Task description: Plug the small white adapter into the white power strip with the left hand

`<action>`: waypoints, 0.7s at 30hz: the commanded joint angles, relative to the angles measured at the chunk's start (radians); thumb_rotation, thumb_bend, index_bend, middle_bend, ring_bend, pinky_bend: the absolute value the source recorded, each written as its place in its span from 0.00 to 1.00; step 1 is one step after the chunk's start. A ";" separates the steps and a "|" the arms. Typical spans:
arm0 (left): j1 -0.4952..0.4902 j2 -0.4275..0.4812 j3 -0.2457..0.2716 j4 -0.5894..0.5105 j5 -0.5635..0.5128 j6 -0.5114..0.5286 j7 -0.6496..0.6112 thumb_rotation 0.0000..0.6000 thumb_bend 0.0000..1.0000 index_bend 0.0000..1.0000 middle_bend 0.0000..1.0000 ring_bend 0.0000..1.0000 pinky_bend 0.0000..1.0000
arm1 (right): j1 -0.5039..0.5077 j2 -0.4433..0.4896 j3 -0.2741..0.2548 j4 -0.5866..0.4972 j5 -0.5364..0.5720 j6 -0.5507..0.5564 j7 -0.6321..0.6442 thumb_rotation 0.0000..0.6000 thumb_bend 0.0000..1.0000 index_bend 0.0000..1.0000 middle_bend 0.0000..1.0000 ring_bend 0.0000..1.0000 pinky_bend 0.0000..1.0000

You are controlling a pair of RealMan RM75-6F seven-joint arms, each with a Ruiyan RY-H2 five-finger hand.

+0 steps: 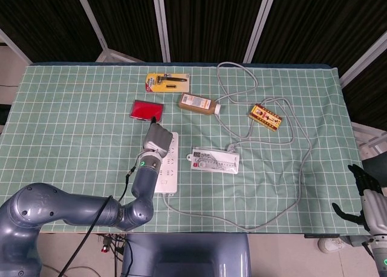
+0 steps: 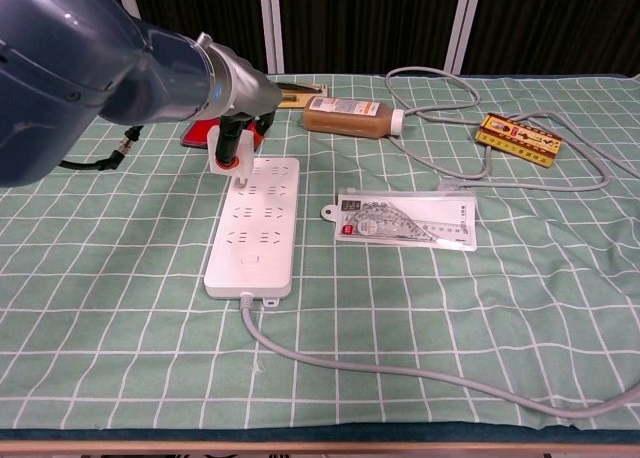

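The white power strip (image 2: pixel 255 228) lies lengthwise on the green checked cloth, and its near end (image 1: pixel 162 175) shows in the head view. My left hand (image 2: pixel 236 118) pinches the small white adapter (image 2: pixel 221 152), which has a red spot on its face. The adapter hangs at the strip's far left corner, its lower end at or just above the strip's top; contact cannot be told. From the head view my left hand (image 1: pixel 158 135) covers the strip's far end and hides the adapter. My right hand (image 1: pixel 365 189) hangs off the table's right edge, fingers apart, holding nothing.
A red case (image 2: pixel 199 133) lies just behind the left hand. Further back are a yellow razor pack (image 1: pixel 167 81) and a brown bottle (image 2: pixel 350 116). A ruler set in a clear sleeve (image 2: pixel 408 218) lies right of the strip. A yellow box (image 2: pixel 517 138) and looping grey cable (image 2: pixel 400 373) fill the right side.
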 commanded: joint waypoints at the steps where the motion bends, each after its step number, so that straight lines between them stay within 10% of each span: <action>1: 0.002 -0.007 0.001 0.008 -0.001 0.000 0.003 1.00 0.71 0.73 0.81 0.29 0.11 | 0.000 0.000 0.000 -0.001 0.000 0.000 0.001 1.00 0.34 0.00 0.00 0.00 0.00; 21: 0.016 -0.043 0.000 0.055 0.030 -0.027 0.004 1.00 0.71 0.73 0.81 0.29 0.11 | 0.001 0.002 0.002 -0.004 0.005 -0.004 0.005 1.00 0.34 0.00 0.00 0.00 0.00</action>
